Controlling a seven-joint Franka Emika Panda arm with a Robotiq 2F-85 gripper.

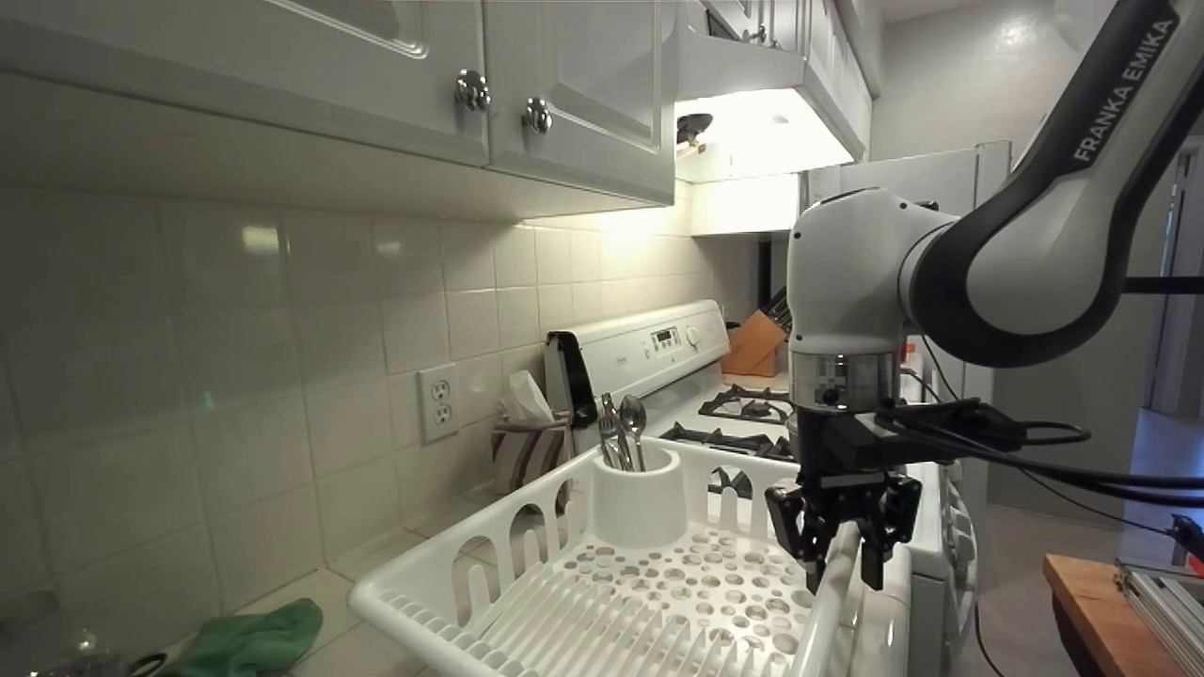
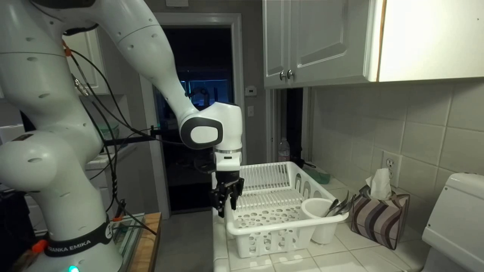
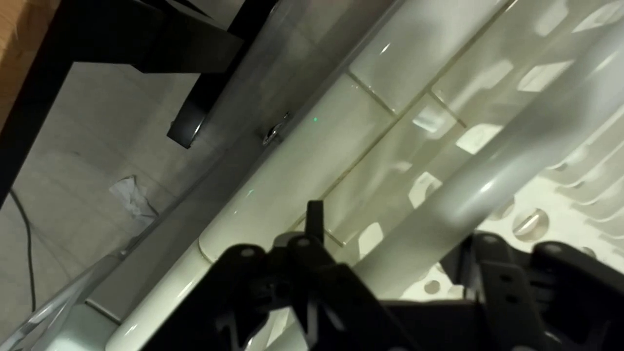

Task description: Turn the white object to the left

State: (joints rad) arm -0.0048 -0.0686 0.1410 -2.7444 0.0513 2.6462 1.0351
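Because your unclenched claw [image 1: 844,574] is only straddling the rim [image 1: 828,621] of the rack [image 2: 280,226], you're risking slipping or, swinging wide, bumping the tissue box [image 2: 380,219] past the cutlery cup.

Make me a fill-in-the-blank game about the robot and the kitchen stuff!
The gripper is not shut but ____.
The rim of the white dish rack lies ____ the gripper's fingers, one on each side.
The crumpled cloth is coloured ____.
The tissue box is patterned with ____.

Missing words: open; between; green; stripes.
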